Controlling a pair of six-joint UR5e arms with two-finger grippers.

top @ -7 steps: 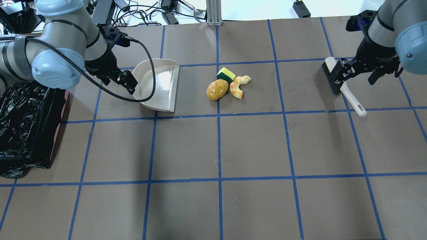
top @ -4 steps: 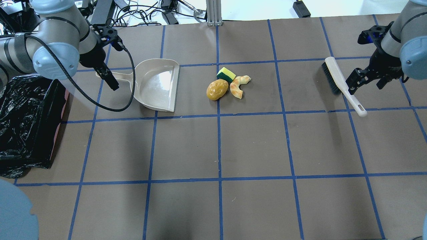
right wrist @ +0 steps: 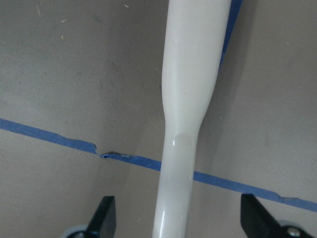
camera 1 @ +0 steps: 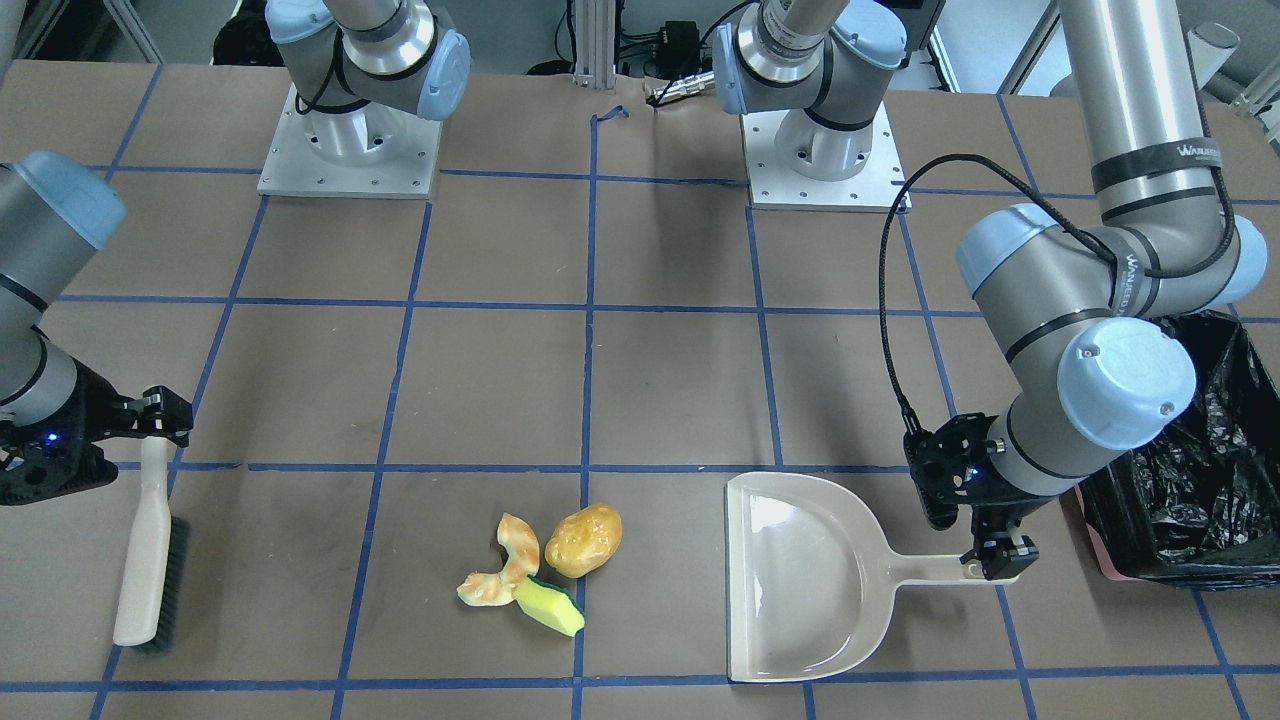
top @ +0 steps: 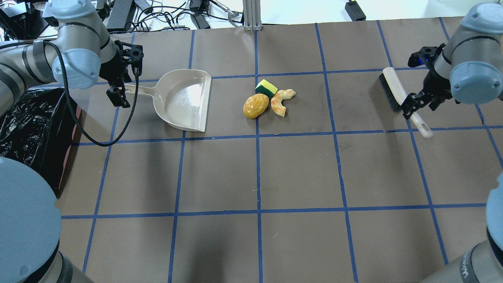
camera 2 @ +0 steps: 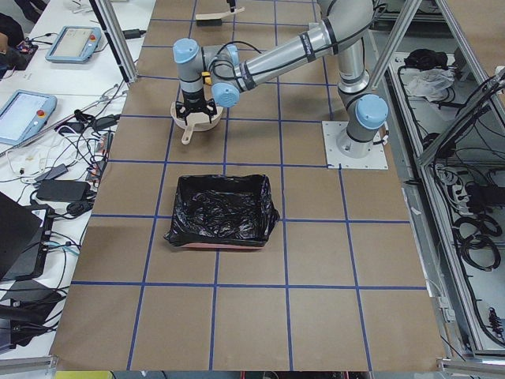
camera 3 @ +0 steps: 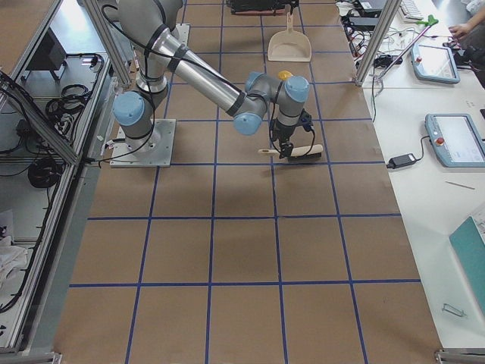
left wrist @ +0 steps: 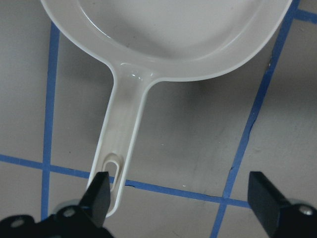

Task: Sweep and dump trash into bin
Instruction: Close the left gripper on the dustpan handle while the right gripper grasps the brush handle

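Left wrist-mounted view is showing the left gripper [left wrist: 181,198] gaping, dustpan handle [left wrist: 124,134] beside one finger [left wrist: 99,193]; closing risks nudging it away; right gripper [right wrist: 181,215] is gaping astride the brush [right wrist: 193,74]; trash [top: 256,105] is lying between both tools.

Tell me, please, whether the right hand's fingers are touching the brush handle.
Apart. The right wrist view shows the brush handle lying between the open fingers of the right hand, with bare table on both sides.

Black bin [top: 27,129], beige dustpan [top: 184,98]
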